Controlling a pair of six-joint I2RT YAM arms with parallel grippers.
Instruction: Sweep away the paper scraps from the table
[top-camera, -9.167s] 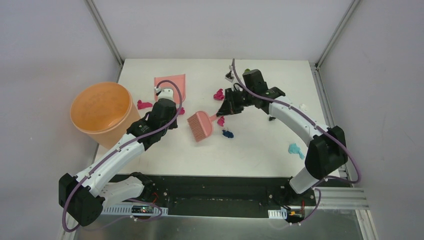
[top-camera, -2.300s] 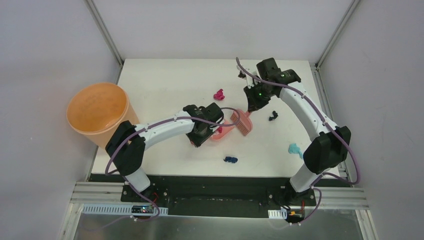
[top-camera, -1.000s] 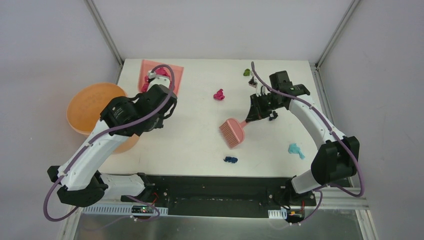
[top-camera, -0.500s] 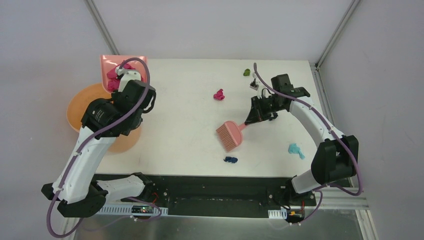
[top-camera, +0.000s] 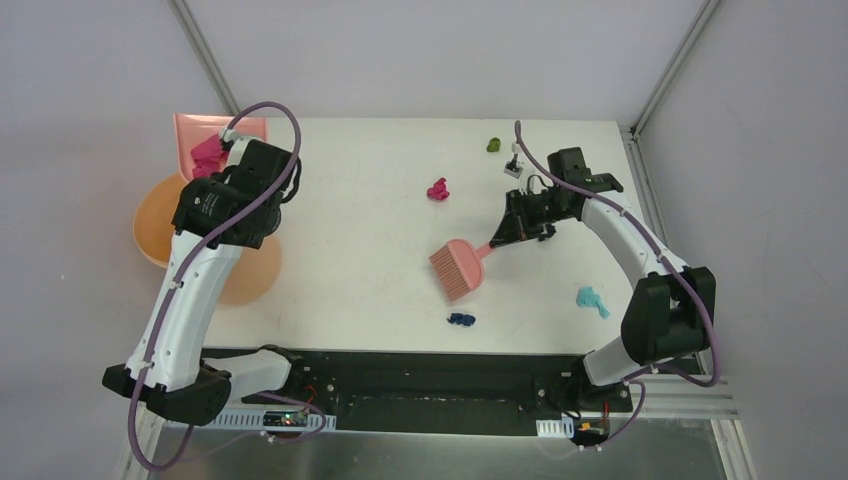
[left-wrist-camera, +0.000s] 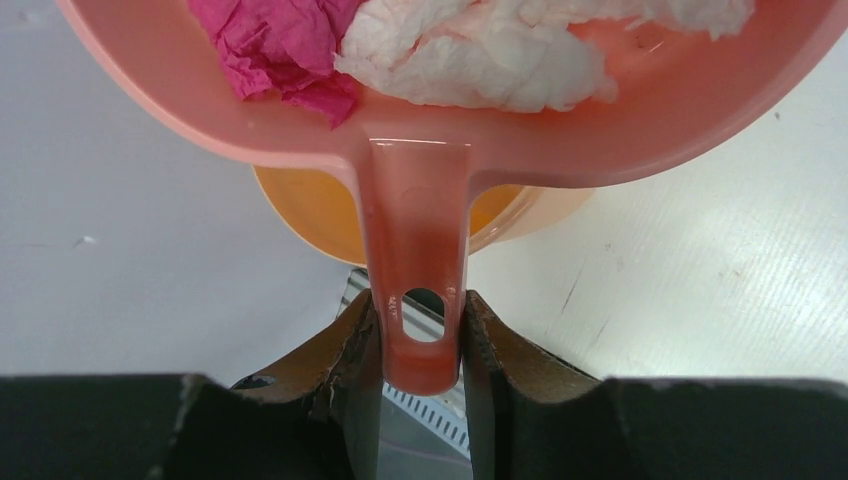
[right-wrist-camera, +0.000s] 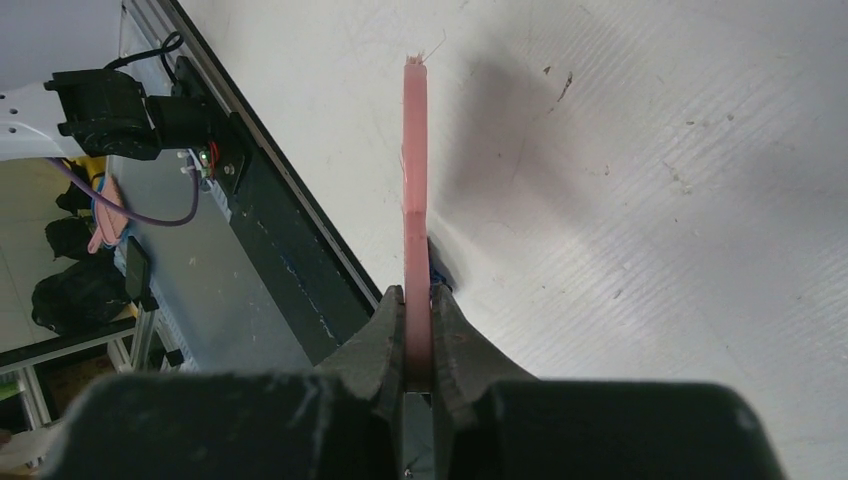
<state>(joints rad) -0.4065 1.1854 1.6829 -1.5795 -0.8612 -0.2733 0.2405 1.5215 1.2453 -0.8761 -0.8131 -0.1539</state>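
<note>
the paper scraps (left-wrist-camera: 470, 60) look light and loose, so they ride in the dustpan (left-wrist-camera: 180, 110) over the bucket (left-wrist-camera: 310, 200), left gripper (left-wrist-camera: 420, 330) clenched on its handle, right gripper (right-wrist-camera: 417, 310) on the brush (right-wrist-camera: 415, 150).

The left arm (top-camera: 186, 300) and the right arm (top-camera: 624, 234) share one build: smooth white plastic link shells between chunky black joint housings, each trailed by a thin purple cable (top-camera: 296, 128) in loose loops. The matte black wedge-shaped fingers (left-wrist-camera: 338, 350) seem scuffed brownish inside, though that close view is blurry.
</note>
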